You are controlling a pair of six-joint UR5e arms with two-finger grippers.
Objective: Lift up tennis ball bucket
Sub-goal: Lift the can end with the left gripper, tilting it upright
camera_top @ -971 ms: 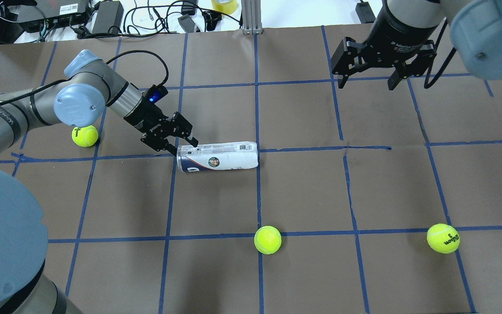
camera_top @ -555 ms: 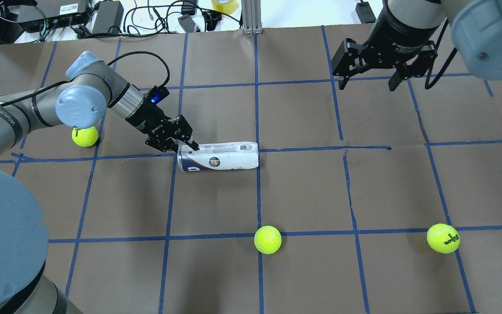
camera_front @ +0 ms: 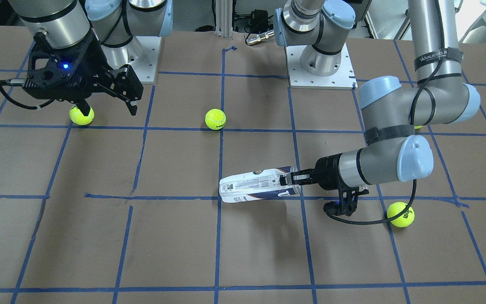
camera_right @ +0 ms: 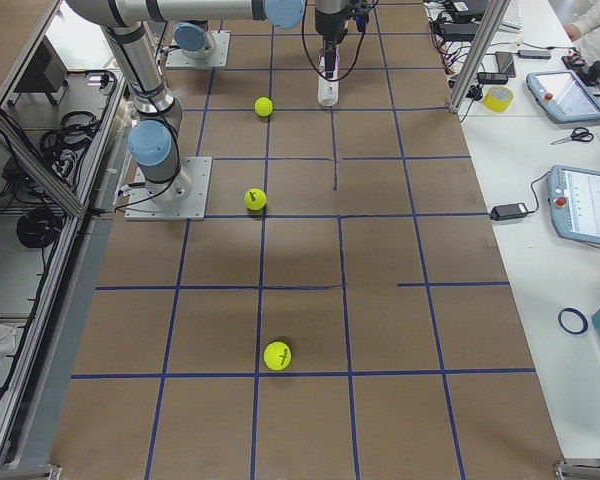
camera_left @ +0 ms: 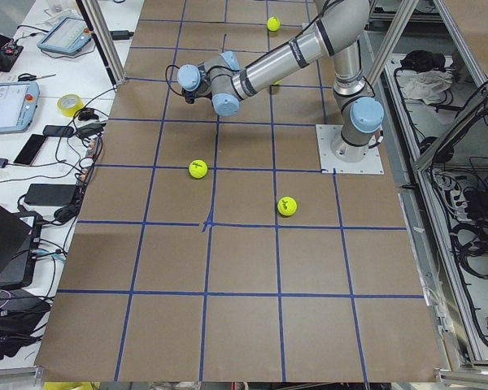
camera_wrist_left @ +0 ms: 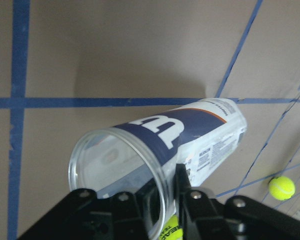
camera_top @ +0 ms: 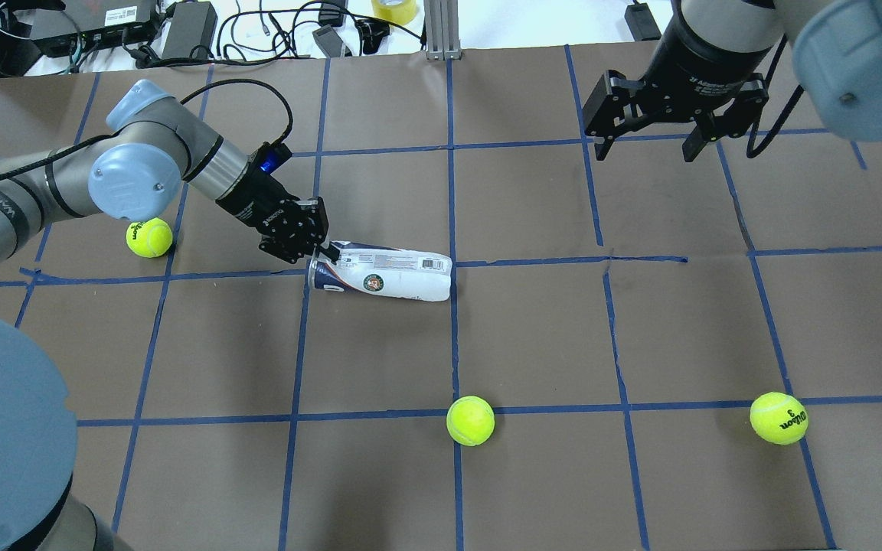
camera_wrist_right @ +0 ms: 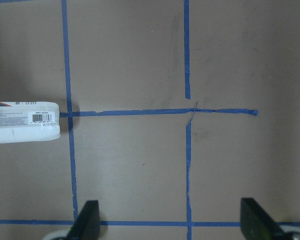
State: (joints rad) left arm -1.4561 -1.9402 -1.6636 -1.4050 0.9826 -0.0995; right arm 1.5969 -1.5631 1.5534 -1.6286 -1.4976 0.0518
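The tennis ball bucket [camera_top: 387, 274] is a clear tube with a white and navy label and a "W" logo. It lies near the table's middle, its open end raised a little and its far end on the paper. My left gripper [camera_top: 325, 252] is shut on the rim of that open end. In the left wrist view one finger [camera_wrist_left: 182, 187] is outside the wall and the other inside the bucket [camera_wrist_left: 190, 135]. The front view shows the same grip [camera_front: 291, 179] on the tilted bucket [camera_front: 255, 185]. My right gripper [camera_top: 649, 145] hangs open and empty, far off at the back right.
Several loose tennis balls lie on the brown paper, among them one [camera_top: 148, 237] under the left arm, one [camera_top: 470, 420] in front of the bucket, one [camera_top: 779, 418] at the front right. Cables and electronics [camera_top: 181, 30] line the far edge.
My left gripper moved onto the bucket's open end and shut on its rim. That end has risen and the bucket has swung slightly. The right arm has barely moved.
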